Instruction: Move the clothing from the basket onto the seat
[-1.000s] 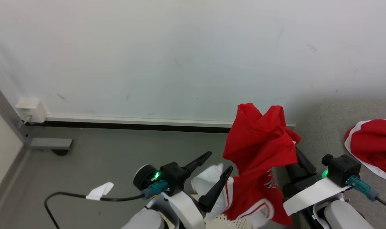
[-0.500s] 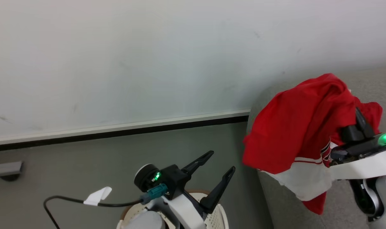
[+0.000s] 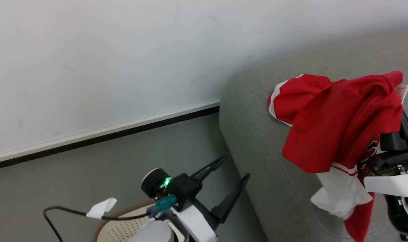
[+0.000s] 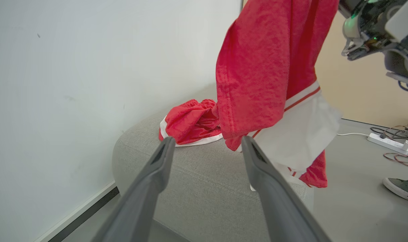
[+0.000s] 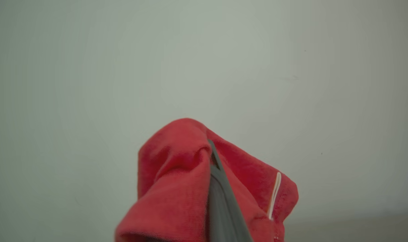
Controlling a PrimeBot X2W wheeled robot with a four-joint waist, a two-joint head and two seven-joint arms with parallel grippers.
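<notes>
The right end effector [image 5: 212, 151] is pinched tight on a red shirt [image 3: 341, 124]. The shirt is draped over its two dark fingers and hides most of them. It has white stripes and a white part near the bottom. It hangs in the air over the right side of the seat [image 3: 257, 141]. I cannot tell if its low end touches the seat.

A second red piece [image 3: 291, 97] with a white edge lies on the seat. It is farther back, just beside the hanging shirt.

The seat is big, grey and soft, with a round corner. Its far side is close to a white wall [image 3: 123, 50].

The left end effector [image 3: 236, 166] is spread wide and holds nothing. It is left of the seat, above the grey floor [image 3: 106, 161].

The basket [image 3: 123, 228] is on the near side, under the left arm. It is cream with small holes and a brown rim.

A black cable [image 3: 66, 210] with a white tag runs from the left wrist. In the left wrist view, a white power strip [image 4: 389, 141] and a shoe [image 4: 400, 188] are on the floor.
</notes>
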